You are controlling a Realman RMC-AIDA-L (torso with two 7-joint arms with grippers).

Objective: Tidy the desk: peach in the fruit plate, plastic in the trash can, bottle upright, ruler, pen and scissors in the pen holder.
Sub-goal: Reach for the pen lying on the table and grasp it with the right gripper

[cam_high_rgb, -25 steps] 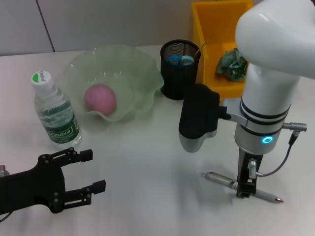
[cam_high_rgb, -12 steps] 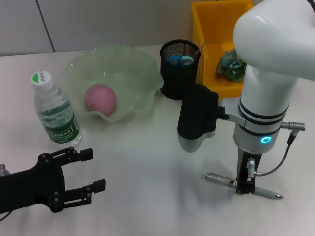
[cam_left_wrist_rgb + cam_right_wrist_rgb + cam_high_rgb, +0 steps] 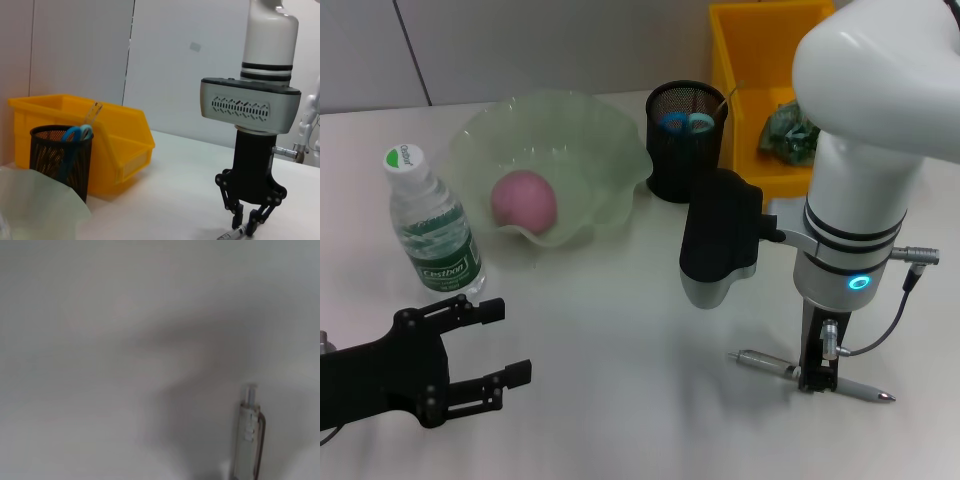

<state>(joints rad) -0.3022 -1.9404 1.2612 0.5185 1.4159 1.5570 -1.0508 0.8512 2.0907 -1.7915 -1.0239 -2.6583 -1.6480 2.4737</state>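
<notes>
One pen (image 3: 817, 376) lies flat on the white table (image 3: 620, 330), pinched by the right gripper (image 3: 817, 378).
Its fingers squeeze the pen's middle from above. The left gripper (image 3: 495, 342) waits near the bottle (image 3: 432, 227), fingers apart.

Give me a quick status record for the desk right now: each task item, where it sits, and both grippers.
peach: in fruit plate
bottle: upright, beside the plate
scissors: in pen holder
ruler: in pen holder
plastic: in yellow trash can
pen: lying on desk, not yet lifted
right gripper: down at the pen, fingers either side of it
left gripper: open, idle, near desk edge
</notes>
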